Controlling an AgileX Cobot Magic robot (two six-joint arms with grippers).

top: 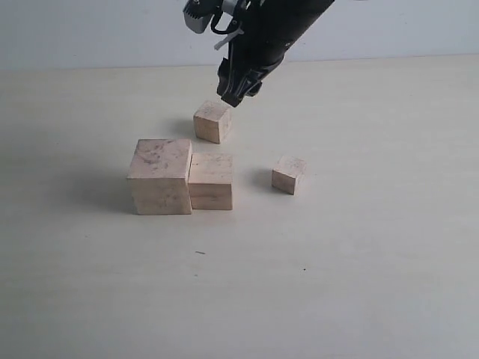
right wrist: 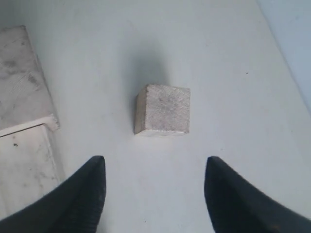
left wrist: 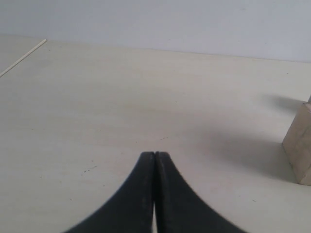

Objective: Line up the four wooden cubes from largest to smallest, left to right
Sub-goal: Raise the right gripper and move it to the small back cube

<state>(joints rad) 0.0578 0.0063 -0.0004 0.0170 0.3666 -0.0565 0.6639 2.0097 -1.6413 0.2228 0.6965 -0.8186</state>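
left wrist: one cube point(left wrist: 300, 145) cut by edge | right wrist: largest cube point(right wrist: 19, 73) cut by edge

Right arm point(top: 288, 26): glossy black housing narrowing to the right pincer point(top: 236, 91), with a grey metal part point(top: 196, 15) and a small white tab point(top: 229, 41) near the top. Left pincer point(left wrist: 154, 158) fingers point(left wrist: 131, 204): matte black, broad base, curving to narrow rounded tips; right ones match.

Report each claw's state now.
Left claw: shut, holding nothing.
Right claw: open, holding nothing.
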